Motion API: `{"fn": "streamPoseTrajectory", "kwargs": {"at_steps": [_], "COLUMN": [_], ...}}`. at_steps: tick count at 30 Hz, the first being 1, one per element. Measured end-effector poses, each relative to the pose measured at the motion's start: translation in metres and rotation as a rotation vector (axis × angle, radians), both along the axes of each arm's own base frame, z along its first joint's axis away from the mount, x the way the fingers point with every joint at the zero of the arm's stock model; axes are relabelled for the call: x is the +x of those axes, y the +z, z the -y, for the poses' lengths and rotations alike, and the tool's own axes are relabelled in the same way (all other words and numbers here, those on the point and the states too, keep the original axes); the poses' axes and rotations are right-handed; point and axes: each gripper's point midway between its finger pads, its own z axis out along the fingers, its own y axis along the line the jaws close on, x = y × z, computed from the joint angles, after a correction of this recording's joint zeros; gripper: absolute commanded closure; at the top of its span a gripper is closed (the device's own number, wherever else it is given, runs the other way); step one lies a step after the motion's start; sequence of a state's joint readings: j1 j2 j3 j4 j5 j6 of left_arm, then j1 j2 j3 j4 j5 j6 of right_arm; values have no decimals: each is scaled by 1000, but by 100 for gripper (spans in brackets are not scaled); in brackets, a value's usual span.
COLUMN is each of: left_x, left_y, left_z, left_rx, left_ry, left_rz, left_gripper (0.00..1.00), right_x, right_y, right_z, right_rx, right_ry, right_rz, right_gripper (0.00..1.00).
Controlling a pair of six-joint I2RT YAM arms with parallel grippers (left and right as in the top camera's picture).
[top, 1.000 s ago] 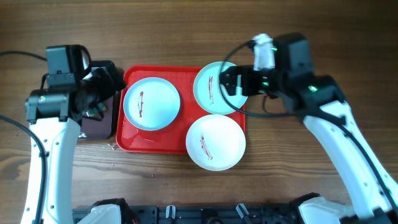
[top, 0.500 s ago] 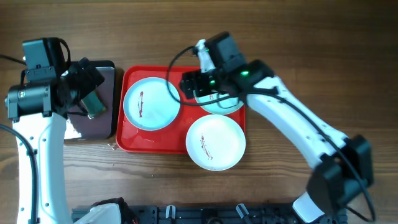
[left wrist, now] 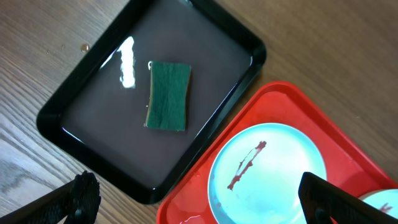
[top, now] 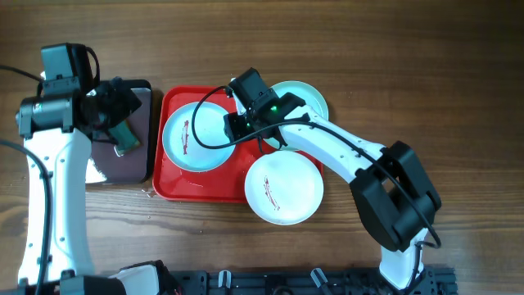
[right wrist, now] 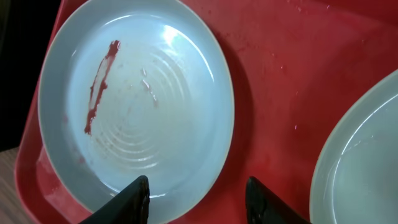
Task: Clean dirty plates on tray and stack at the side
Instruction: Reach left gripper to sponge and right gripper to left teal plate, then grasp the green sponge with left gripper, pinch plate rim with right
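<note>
Right pincer (right wrist: 196,190) spread above smeared plate (right wrist: 137,106); stiff, probably slick glaze, so you pinch its raised rim. Left pincer (left wrist: 196,190) spread too.

The left arm (top: 53,205) and right arm (top: 327,143) have smooth white links joined by blocky black housings. A thin black cable (top: 196,123) loops beside the right wrist, where a green light (top: 273,105) glows. The left fingers (left wrist: 78,196) and right fingers (right wrist: 134,199) are matte black.
</note>
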State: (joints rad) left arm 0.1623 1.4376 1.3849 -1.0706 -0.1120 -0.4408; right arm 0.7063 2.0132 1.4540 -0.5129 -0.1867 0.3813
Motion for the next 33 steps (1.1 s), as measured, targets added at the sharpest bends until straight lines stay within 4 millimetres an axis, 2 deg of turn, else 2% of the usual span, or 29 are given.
{"fn": "streamPoseTrajectory", "kwargs": {"at_steps": [7, 14, 18, 25, 27, 31, 33], "left_x": [5, 9, 14, 18, 20, 24, 26], "left_y": [-21, -36, -39, -50, -54, -62, -68], "left_z": [-1, -1, -2, -4, -4, -5, -5], "left_rx": [-10, -19, -18, -19, -21, -23, -25], "left_ry": [1, 6, 7, 8, 8, 8, 9], "left_rz": [-63, -104, -100, -124, -132, -143, -155], "left_gripper": [0, 0, 0, 1, 1, 6, 7], "right_x": [6, 6, 8, 7, 8, 8, 9], "right_y": [-11, -24, -26, -50, -50, -50, -50], "right_z": [-2, 0, 1, 1, 0, -1, -2], "right_rx": [-5, -17, -15, -23, -14, -4, 1], "right_ry": [-7, -48, -98, -154, -168, -192, -204], "right_rz": [11, -20, -34, -94, -97, -104, -109], "right_gripper": [51, 56, 64, 73, 75, 94, 96]}}
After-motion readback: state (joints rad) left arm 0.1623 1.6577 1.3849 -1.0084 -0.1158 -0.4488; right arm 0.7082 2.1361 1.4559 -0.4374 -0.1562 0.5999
